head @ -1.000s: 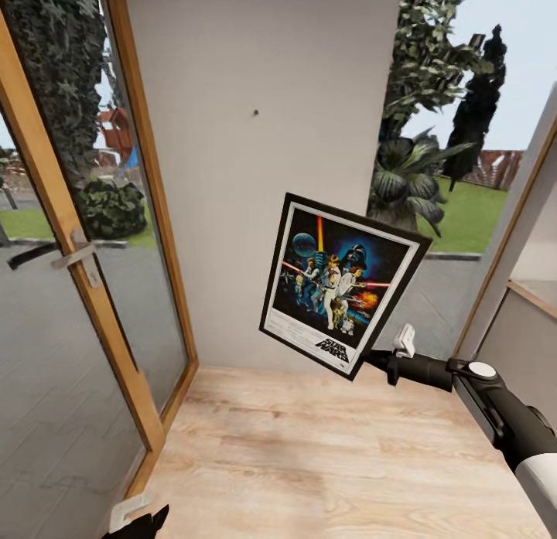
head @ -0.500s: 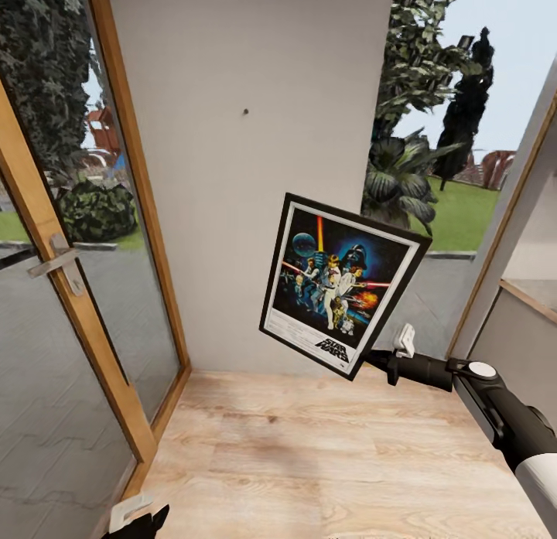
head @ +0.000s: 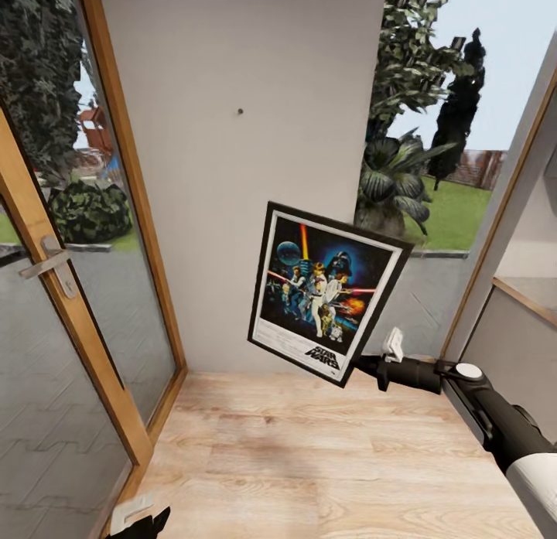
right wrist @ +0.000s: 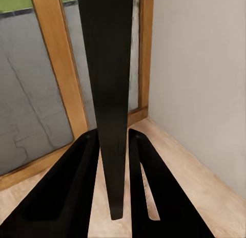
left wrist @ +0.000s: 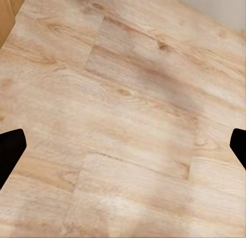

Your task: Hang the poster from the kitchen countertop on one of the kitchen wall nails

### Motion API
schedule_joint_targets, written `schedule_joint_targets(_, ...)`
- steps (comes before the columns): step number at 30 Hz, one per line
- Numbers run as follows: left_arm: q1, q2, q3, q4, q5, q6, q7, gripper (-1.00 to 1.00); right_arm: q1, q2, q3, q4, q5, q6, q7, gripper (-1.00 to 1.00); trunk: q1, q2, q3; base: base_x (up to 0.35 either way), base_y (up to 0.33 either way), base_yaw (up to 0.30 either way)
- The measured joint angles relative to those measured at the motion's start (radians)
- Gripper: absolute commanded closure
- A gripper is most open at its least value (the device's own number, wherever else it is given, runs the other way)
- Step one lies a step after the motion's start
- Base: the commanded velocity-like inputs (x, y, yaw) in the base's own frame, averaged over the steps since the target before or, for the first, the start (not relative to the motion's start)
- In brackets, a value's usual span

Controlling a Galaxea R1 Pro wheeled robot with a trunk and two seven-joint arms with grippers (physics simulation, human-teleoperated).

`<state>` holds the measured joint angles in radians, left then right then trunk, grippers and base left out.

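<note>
My right pincer (head: 357,364) is clamped on the lower right corner of the poster (head: 325,291), which I hold up in the air in front of the pale wall (head: 232,175). The poster stands above and to the left of the pincer, tilted so that its top leans toward my right, its artwork facing me and the "STAR WARS" logo near the bottom edge. In my right wrist view the poster (right wrist: 108,94) shows edge-on as a dark blade running away from the camera, pinched between my two black fingers (right wrist: 66,197), one on each side of it.

A wall nail (head: 240,111) sits as a small dark speck high on the wall, well above the poster's top left corner and apart from it.

My left pincer (head: 139,520) hangs low over the wooden floor (head: 309,462), near the wooden door frame (head: 93,330) of the glass door. In its wrist view the two black fingertips (left wrist: 10,151) sit at opposite edges, spread wide, with bare planks between them.
</note>
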<state>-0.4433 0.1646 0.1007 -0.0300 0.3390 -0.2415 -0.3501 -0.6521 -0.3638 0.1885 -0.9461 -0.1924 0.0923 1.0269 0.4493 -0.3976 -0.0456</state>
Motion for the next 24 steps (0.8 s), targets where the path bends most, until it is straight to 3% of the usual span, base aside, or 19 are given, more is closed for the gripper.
schedule_joint_targets(5,0.019,-0.002,0.000,0.001,0.000,0.000,0.001,-1.00,-0.003,0.007,0.018,-0.001,0.000,0.008,-0.002,1.00,0.000,0.000,0.000,0.000,0.000,-0.001)
schedule_joint_targets(7,0.025,-0.002,0.000,0.001,0.000,0.000,0.001,-1.00,-0.012,0.019,0.022,-0.045,-0.001,0.171,-0.001,1.00,0.000,0.000,0.000,0.000,0.000,0.000)
schedule_joint_targets(9,0.035,-0.003,0.000,0.002,-0.001,0.000,0.001,-1.00,-0.016,0.029,0.024,-0.190,-0.007,0.302,-0.002,1.00,0.000,0.000,0.000,0.000,0.000,0.000)
schedule_joint_targets(11,0.041,-0.004,0.000,0.002,-0.002,0.000,0.001,-1.00,-0.030,0.031,0.025,-0.263,-0.002,0.391,-0.001,1.00,0.000,0.000,0.000,0.000,0.000,0.000)
schedule_joint_targets(14,0.046,-0.005,-0.002,0.002,-0.002,0.001,0.001,-1.00,-0.108,0.034,0.040,-0.345,-0.006,0.572,0.001,1.00,0.000,0.000,0.000,0.000,0.000,0.000)
schedule_joint_targets(15,0.047,-0.005,-0.003,0.002,-0.002,0.001,0.001,-1.00,-0.180,0.037,0.050,-0.367,-0.003,0.694,0.003,1.00,0.000,0.000,0.000,0.000,0.000,0.000)
schedule_joint_targets(18,0.047,-0.005,-0.003,0.002,-0.002,0.001,0.001,-1.00,-0.238,0.054,0.062,-0.373,-0.008,0.750,0.002,1.00,0.000,0.000,0.000,0.000,0.000,0.000)
schedule_joint_targets(24,0.047,-0.005,-0.003,0.002,-0.002,0.002,0.001,-1.00,-0.409,0.123,0.152,-0.369,-0.009,0.881,0.002,1.00,0.000,0.000,0.000,0.000,0.000,0.000)
